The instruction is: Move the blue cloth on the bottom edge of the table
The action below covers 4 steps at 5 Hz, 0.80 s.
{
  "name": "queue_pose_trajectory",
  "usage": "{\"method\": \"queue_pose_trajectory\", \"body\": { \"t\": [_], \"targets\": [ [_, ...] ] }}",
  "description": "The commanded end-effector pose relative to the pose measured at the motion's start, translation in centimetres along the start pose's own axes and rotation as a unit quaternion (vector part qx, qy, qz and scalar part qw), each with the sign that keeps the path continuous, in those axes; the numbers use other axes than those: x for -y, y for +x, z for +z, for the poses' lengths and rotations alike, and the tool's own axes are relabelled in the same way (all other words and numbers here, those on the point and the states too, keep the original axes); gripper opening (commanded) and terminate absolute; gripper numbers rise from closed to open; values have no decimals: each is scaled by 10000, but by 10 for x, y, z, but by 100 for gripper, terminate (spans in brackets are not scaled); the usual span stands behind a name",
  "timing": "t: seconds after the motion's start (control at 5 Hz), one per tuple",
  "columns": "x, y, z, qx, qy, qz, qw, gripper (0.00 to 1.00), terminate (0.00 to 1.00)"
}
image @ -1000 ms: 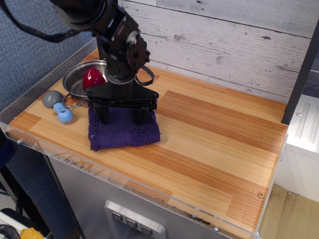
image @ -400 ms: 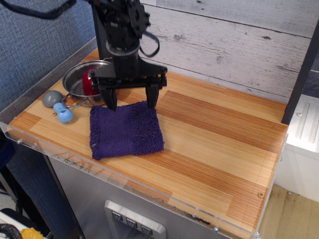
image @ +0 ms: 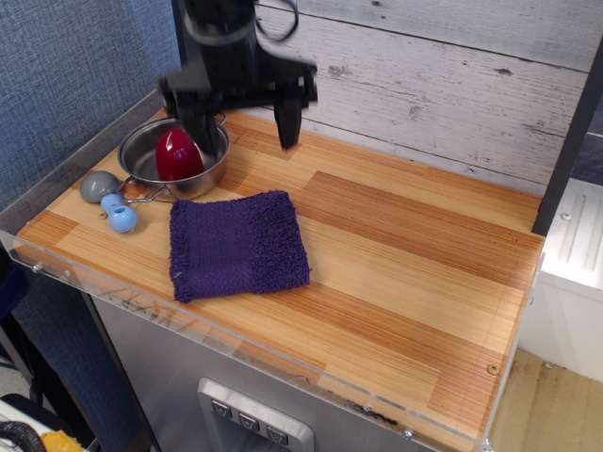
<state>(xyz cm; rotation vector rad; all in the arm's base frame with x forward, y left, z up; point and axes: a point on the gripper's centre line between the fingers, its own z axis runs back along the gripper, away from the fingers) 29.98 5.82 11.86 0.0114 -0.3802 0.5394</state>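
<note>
So the blue cloth is lying flat on the table, below and in front of my gripper, not touching it. Gripper's hanging up in the air, fingers spread wide, holding nothing. Under one finger there's a steel pot with a red thing inside.

We see the scene evenly and brightly lit, with soft light and only faint shadows on the table. The gripper above the steel pot is smeared by motion blur. The blue cloth just in front of the pot stays sharp. Small glints show on the pot's rim.
</note>
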Motion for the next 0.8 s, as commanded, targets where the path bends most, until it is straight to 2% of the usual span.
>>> {"method": "queue_pose_trajectory", "body": {
  "t": [0.0, 0.4, 0.6],
  "targets": [
    [-8, 9, 36, 766, -322, 201, 9963, 100, 0],
    [-8, 9, 36, 766, -322, 201, 9963, 100, 0],
    [-8, 9, 36, 766, -322, 201, 9963, 100, 100]
  ]
}}
